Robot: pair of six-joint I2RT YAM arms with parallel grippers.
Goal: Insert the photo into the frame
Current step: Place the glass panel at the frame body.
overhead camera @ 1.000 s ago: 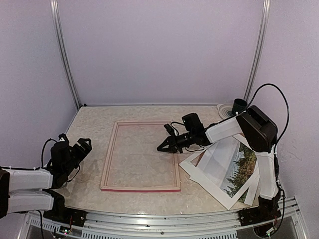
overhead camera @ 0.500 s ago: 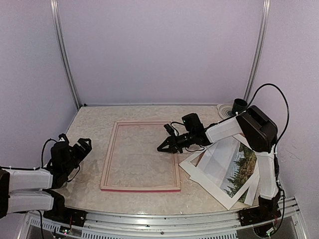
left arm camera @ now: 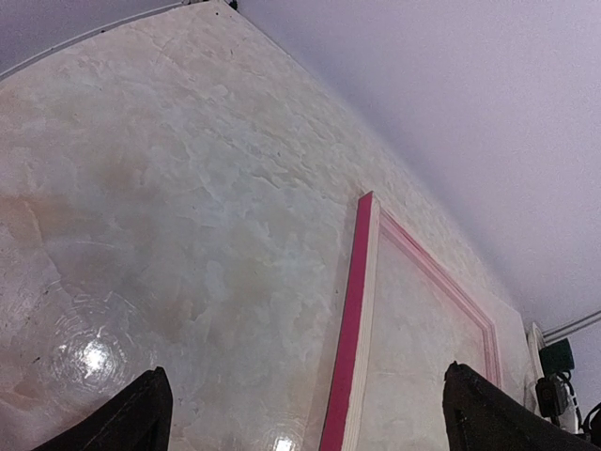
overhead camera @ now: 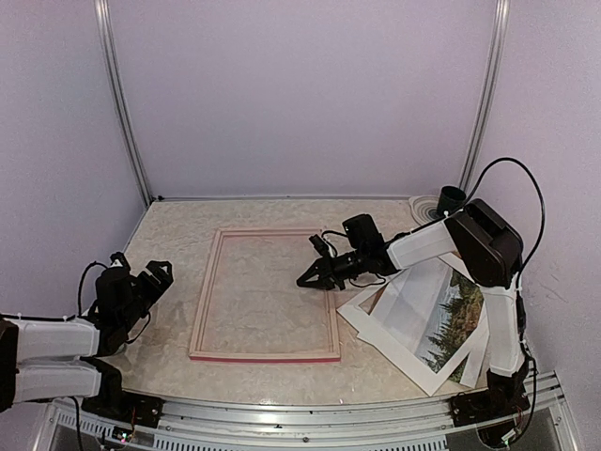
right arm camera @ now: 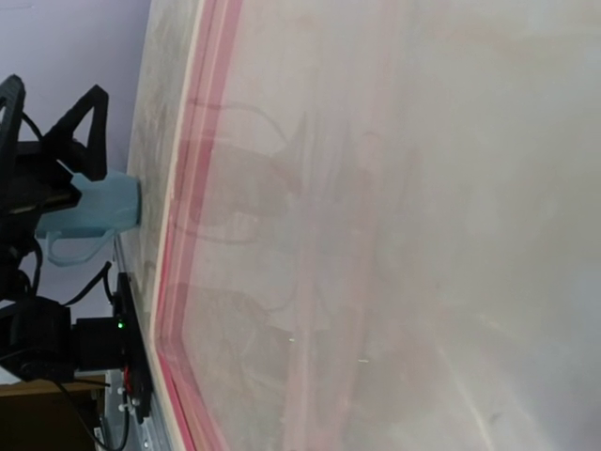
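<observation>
Frame (overhead camera: 266, 356): lies flat in the middle of the table (overhead camera: 178, 235), its pale side up and pink-red edges showing.
Frame contents: no print inside the rails. Only a glossy pale surface shows there; pane or bare tabletop cannot be told.
Photo (overhead camera: 449, 324): well to the right of the frame, among white sheets and partly covered by the white mat (overhead camera: 376, 315).
Right gripper (overhead camera: 305, 280): jaws pressed together and holding nothing, poised low just inside the frame's right rail.
Left gripper (overhead camera: 155, 277): jaws spread wide and empty, resting left of the frame.
Step in hand (judged): fetching the photo, not yet grasped.
Doing it well: take a free edge of the print alone, clear of the mat. Keep it flat, square its corners to the rails, then lower it.
Cup (overhead camera: 452, 198): dark, in the far right corner; contents hidden.
</observation>
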